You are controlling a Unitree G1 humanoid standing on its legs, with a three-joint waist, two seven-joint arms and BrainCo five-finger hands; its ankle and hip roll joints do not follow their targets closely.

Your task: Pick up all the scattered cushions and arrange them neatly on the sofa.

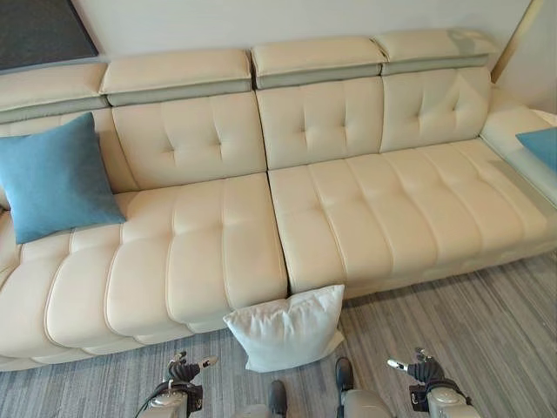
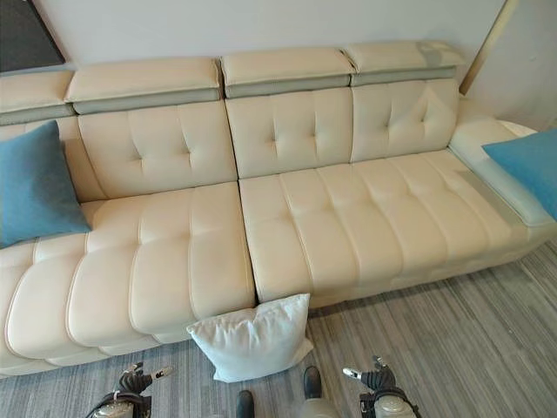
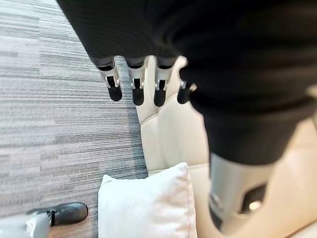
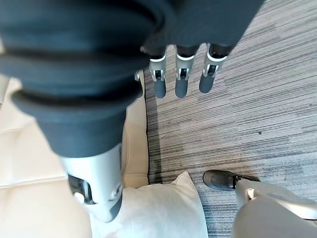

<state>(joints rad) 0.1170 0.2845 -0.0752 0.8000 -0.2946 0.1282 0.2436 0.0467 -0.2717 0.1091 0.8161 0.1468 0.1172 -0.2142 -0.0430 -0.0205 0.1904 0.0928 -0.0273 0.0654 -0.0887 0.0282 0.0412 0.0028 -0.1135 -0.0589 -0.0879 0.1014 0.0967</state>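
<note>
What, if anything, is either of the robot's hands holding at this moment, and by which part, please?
Nothing is held. The left hand and right hand hang open above the floor, and the white cushion leans untouched against the sofa.

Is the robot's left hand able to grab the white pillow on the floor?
Probably yes. The white pillow leans on the sofa front, and the open, empty left hand sits beside it with bare floor between.

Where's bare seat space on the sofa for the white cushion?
The sofa is bare from the blue cushion at its left end across both middle seats to the second blue cushion on the right arm. Crowded only at those ends. The white cushion leans on the front edge, on the floor.
</note>
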